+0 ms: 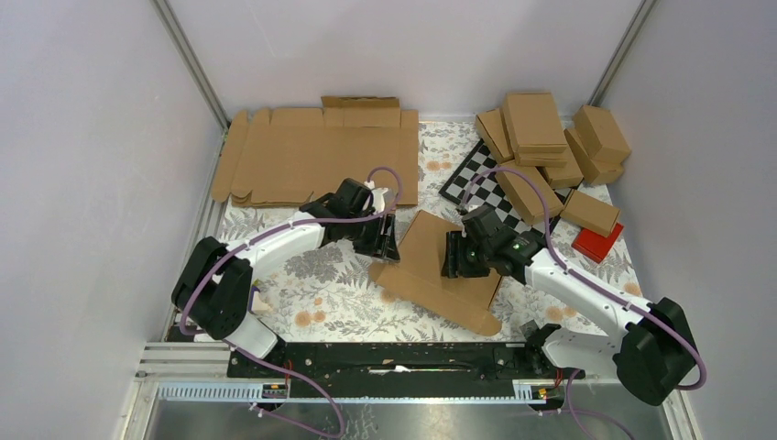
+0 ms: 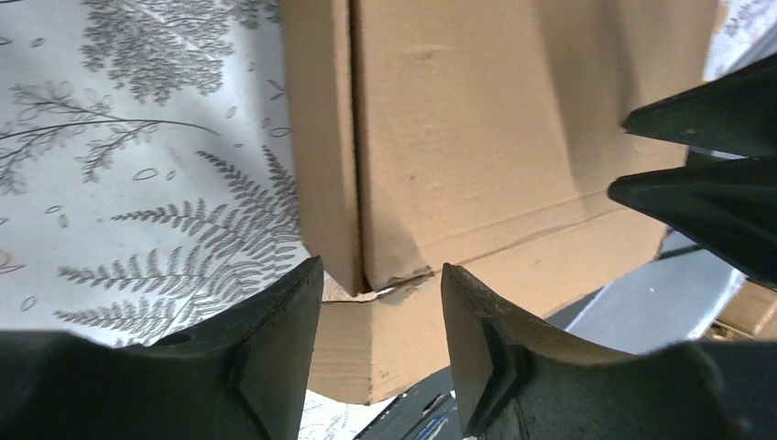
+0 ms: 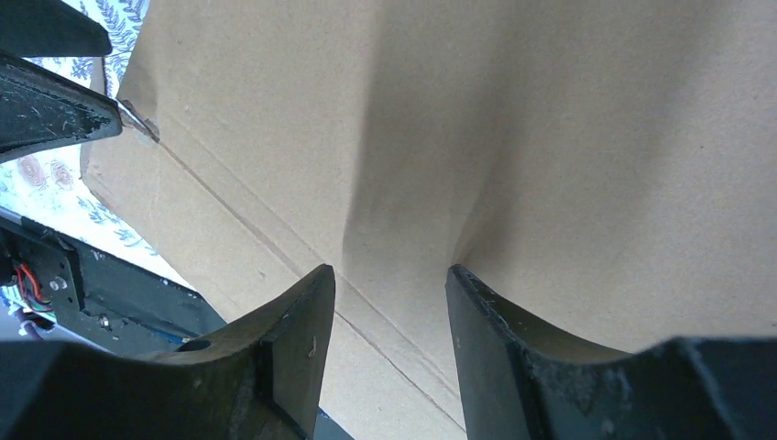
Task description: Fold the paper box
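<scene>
The paper box (image 1: pixel 431 266), a partly folded brown cardboard blank, lies tilted at the table's middle. My left gripper (image 1: pixel 385 240) is at its left edge. In the left wrist view the gripper (image 2: pixel 380 275) is open, and a folded side wall and corner of the box (image 2: pixel 476 137) lie just beyond the fingertips. My right gripper (image 1: pixel 455 257) is over the box's middle. In the right wrist view it (image 3: pixel 389 275) is open and faces a creased panel of the box (image 3: pixel 458 137) close up. Neither gripper holds anything.
Flat cardboard blanks (image 1: pixel 311 156) lie at the back left. A pile of closed brown boxes (image 1: pixel 550 137) sits at the back right on a checkered board (image 1: pixel 472 179). A red box (image 1: pixel 597 243) lies at the right. White walls enclose the table.
</scene>
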Available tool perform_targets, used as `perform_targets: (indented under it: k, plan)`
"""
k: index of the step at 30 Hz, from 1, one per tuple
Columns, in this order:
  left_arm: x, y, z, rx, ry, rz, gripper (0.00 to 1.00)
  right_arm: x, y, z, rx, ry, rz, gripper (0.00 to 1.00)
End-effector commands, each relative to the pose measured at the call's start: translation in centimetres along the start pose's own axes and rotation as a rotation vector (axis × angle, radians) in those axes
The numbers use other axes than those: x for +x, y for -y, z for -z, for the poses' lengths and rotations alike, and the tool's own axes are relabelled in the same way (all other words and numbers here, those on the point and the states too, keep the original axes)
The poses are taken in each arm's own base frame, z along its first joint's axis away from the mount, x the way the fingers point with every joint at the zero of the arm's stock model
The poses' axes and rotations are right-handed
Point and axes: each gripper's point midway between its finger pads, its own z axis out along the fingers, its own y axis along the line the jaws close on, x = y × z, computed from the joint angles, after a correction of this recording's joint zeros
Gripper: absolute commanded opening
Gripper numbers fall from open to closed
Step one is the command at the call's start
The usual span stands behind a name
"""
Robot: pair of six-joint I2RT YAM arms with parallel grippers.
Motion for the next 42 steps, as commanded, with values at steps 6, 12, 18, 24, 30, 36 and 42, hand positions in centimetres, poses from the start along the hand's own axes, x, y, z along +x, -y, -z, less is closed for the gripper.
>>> perform_targets:
  k: [6, 12, 18, 24, 30, 36, 42]
  plan:
    - [0.3, -2.8, -1.6, -0.191, 0.014, -0.054, 0.55, 0.5, 1.9, -1.3, 0.118, -0.039, -0.017, 0.56]
    - [1.0, -3.1, -2.4, -0.191, 0.006, -0.043, 0.52, 0.0, 2.1, -0.8, 0.136, -0.013, -0.011, 0.63]
    - [-0.6, -1.7, -0.8, -0.173, 0.075, -0.071, 0.53, -2.3, 2.9, 3.4, 0.219, 0.076, 0.013, 0.89]
    - [-3.4, 0.6, 1.1, -0.122, 0.193, -0.125, 0.59, -1.3, 4.4, 6.0, 0.245, 0.133, -0.104, 0.86]
    - [-5.8, 0.9, 0.2, -0.142, 0.200, -0.142, 0.63, 0.1, 6.3, 6.8, 0.238, 0.222, -0.293, 0.81]
    - [-6.7, 0.9, -2.2, -0.118, 0.169, -0.139, 0.61, 2.3, 8.4, 5.3, 0.299, 0.208, -0.459, 0.84]
    - [-6.6, 1.5, -3.6, -0.054, 0.144, -0.142, 0.52, 2.7, 8.8, 4.2, 0.311, 0.200, -0.468, 0.75]
